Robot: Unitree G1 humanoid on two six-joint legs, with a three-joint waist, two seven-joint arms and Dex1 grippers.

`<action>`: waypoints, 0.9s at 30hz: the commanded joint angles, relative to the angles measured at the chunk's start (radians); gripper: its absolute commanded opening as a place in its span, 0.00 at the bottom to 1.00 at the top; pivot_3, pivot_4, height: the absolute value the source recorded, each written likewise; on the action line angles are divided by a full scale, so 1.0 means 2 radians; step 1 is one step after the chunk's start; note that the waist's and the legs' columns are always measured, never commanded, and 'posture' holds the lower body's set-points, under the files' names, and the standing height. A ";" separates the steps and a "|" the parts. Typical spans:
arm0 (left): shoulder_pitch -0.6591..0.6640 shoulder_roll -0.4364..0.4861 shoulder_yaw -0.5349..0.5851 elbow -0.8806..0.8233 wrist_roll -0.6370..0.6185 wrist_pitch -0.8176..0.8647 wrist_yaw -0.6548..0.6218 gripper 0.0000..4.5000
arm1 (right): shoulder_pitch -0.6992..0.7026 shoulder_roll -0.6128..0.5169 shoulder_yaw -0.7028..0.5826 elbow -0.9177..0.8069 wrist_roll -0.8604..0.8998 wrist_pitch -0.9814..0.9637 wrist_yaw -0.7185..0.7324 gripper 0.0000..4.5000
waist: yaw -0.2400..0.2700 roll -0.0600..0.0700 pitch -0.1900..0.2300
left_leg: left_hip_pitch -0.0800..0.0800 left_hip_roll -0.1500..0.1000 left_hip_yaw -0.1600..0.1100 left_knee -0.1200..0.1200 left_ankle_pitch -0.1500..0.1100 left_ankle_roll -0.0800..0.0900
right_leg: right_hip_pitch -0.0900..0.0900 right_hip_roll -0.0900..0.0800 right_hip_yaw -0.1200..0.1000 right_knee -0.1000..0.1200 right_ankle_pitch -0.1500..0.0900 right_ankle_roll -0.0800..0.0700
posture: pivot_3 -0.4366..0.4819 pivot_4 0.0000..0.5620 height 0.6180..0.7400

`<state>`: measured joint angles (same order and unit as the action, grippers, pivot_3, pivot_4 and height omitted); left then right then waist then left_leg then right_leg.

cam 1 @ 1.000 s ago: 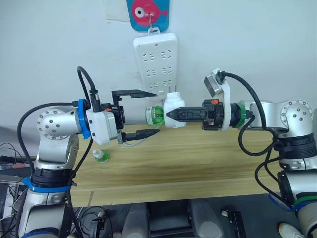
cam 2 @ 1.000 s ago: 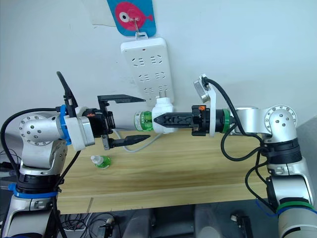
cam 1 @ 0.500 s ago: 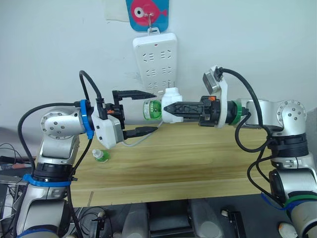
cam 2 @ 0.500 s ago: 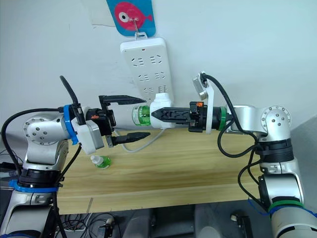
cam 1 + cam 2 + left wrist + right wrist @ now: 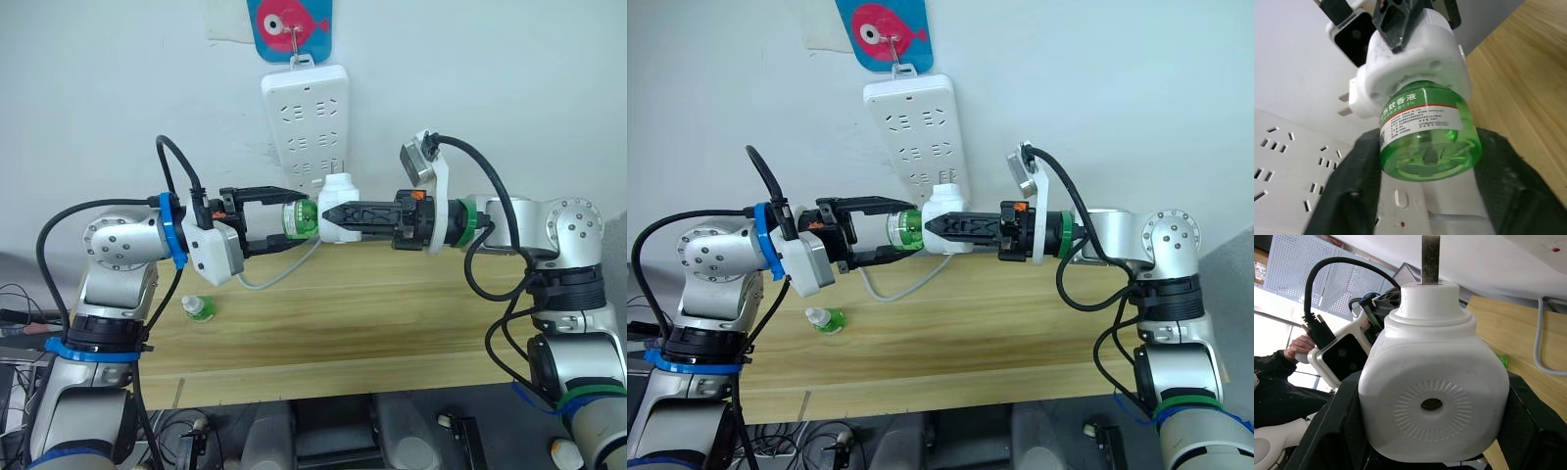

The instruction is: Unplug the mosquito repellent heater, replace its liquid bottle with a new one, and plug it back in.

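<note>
Both arms are raised to about chest height and extended toward each other above the surface (image 5: 392, 323), forearms roughly level, meeting in front of the wall. The right claw (image 5: 328, 211) points toward the robot's left and is closed on the mosquito repellent heater (image 5: 338, 208), one black finger on either side of the white body; in the right wrist view the heater's round hole faces the camera and a metal plug prong stands up from its far end. The heater is held clear of the power strip (image 5: 304, 117) and is not plugged in. Its liquid bottle (image 5: 299, 218), green and capless, projects from the heater toward the left arm and remains seated in the heater. The left claw (image 5: 294, 217) is brought in around that bottle, its fingers (image 5: 1349, 200) lying along either side of the green body; whether they actually press on it cannot be told. The new one (image 5: 199, 307), green with a whitish cap, rests on the wooden surface near the left arm, well apart from both claws. The white power strip hangs on the white wall beneath a blue and pink fish hook (image 5: 290, 27), and a grey cable (image 5: 279, 274) trails onto the surface.
</note>
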<state>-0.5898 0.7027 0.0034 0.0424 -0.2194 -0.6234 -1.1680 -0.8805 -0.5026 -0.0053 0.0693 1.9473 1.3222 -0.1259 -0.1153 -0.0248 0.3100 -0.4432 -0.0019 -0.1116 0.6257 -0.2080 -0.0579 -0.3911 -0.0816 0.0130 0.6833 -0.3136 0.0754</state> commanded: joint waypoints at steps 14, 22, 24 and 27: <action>0.016 0.016 -0.003 -0.041 -0.076 0.100 -0.008 0.49 | -0.003 -0.030 0.000 -0.029 0.012 0.012 0.028 0.67 | 0.000 0.000 0.000 | 0.000 0.000 0.000 0.000 0.000 0.000 | 0.000 0.000 0.000 0.000 0.000 0.000 | 0.31 0.52 0.92; 0.022 0.033 0.003 -0.107 -0.156 0.251 -0.023 0.49 | 0.006 -0.072 0.035 -0.057 0.012 0.012 0.056 0.67 | 0.000 0.000 0.000 | 0.000 0.000 0.000 0.000 0.000 0.000 | 0.000 0.000 0.000 0.000 0.000 0.000 | 0.32 0.52 0.92; 0.021 0.036 0.005 -0.117 -0.171 0.283 -0.029 0.49 | 0.007 -0.080 0.043 -0.064 0.012 0.010 0.062 0.67 | 0.000 0.000 0.000 | 0.000 0.000 0.000 0.000 0.000 0.000 | 0.000 0.000 0.000 0.000 0.000 0.000 | 0.32 0.52 0.92; 0.020 0.042 0.010 -0.130 -0.191 0.324 -0.037 0.49 | 0.008 -0.089 0.053 -0.073 0.012 0.005 0.069 0.67 | 0.000 0.000 0.000 | 0.000 0.000 0.000 0.000 0.000 0.000 | 0.000 0.000 0.000 0.000 0.000 0.000 | 0.32 0.52 0.92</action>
<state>-0.5382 0.7684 -0.0348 -0.1725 -0.5416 -0.0025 -1.2473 -0.8770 -0.6650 0.0792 -0.0373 1.9565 1.3188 0.0019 -0.1150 -0.0248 0.3099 -0.4432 -0.0019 -0.1118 0.6261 -0.2080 -0.0579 -0.3911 -0.0815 0.0129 0.6834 -0.3136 0.0755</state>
